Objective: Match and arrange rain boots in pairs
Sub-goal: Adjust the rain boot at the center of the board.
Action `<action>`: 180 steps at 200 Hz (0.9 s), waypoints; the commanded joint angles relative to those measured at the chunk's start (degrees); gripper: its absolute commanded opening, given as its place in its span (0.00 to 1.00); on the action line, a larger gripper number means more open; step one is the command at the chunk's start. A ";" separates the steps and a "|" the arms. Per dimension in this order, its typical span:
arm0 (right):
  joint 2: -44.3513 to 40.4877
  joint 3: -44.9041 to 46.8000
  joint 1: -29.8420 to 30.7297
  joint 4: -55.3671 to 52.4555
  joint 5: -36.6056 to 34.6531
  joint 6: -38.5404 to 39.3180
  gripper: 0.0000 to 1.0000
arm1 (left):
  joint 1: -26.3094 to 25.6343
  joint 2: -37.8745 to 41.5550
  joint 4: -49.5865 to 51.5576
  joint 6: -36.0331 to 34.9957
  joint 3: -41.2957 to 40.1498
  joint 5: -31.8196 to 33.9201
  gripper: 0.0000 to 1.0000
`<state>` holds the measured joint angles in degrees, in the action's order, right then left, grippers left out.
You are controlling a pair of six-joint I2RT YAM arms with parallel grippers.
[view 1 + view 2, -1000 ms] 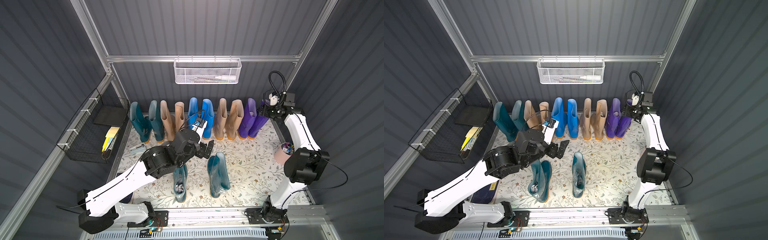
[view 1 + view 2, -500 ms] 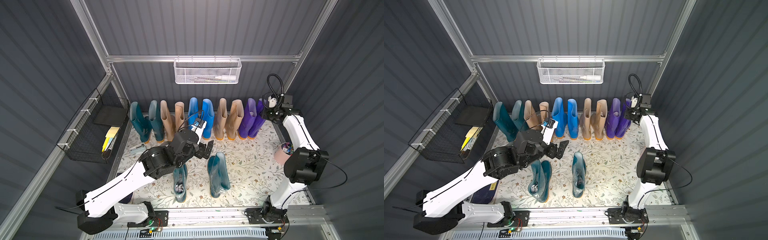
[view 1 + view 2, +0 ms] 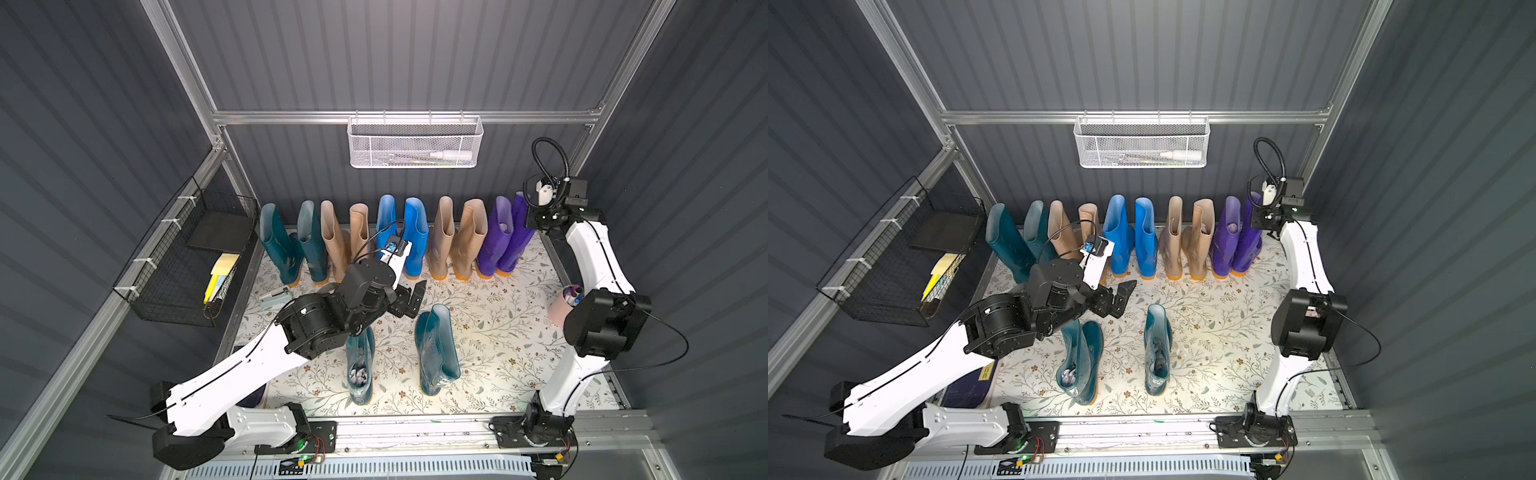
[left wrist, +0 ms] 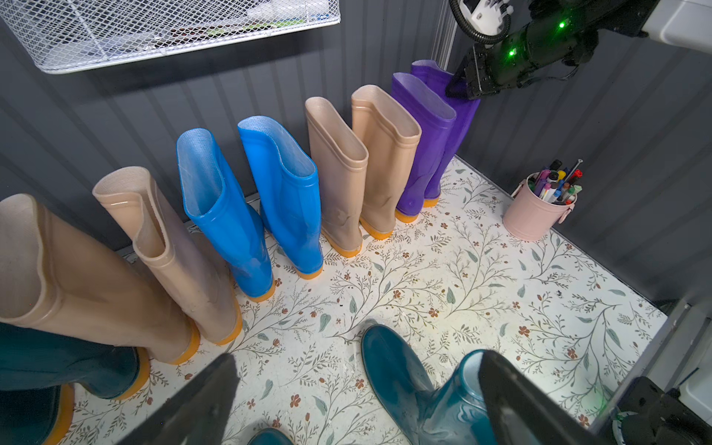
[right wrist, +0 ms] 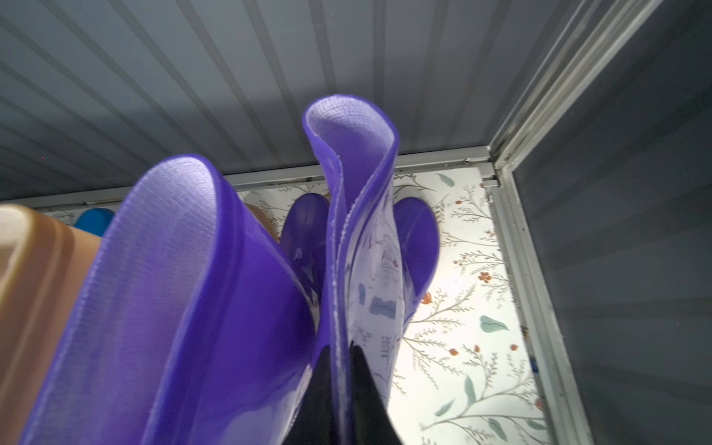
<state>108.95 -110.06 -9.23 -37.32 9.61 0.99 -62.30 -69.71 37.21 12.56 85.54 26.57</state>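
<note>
- Here we find the outermost glossy purple rubber rain boot (image 5: 358, 215) standing at the right end of the row along the back wall. The right gripper (image 5: 341, 360) is clamped on the boot's shaft rim, which is squeezed flat between its black fingers.
- Its purple partner (image 5: 185, 289) stands just beside it.
- Going left along the row in both top views, we meet a beige pair (image 3: 469, 241), a bright blue pair (image 3: 415, 237), a second beige pair (image 3: 332, 241) and a dark teal pair (image 3: 278, 245).
- Two more dark teal boots (image 3: 434, 349) stand upright nearer the front of the floral-patterned mat (image 3: 498, 332) — apart from the row and from each other.
- The left gripper (image 3: 409, 297) hovers between the row and those two, its jaws spread wide and holding nothing.
- A pink bucket of pens (image 4: 535, 215) sits by the right wall.
</note>
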 commanded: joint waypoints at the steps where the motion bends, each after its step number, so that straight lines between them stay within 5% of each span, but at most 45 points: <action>1: -0.11 -2.09 -0.58 -1.38 -3.35 2.08 0.10 | 0.08 0.26 -0.34 0.63 0.33 0.05 0.99; 120: -2.36 0.96 -1.31 -0.83 -6.96 0.26 0.12 | 0.03 0.20 -0.43 0.63 0.09 0.07 0.99; 180: -1.17 1.38 -1.35 1.64 -0.96 -3.44 0.52 | 0.08 0.07 -0.29 0.54 0.07 0.12 1.00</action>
<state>107.33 -107.68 -10.26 -37.15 6.66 -0.05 -62.30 -69.71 37.21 12.56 85.54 26.57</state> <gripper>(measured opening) 0.475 0.994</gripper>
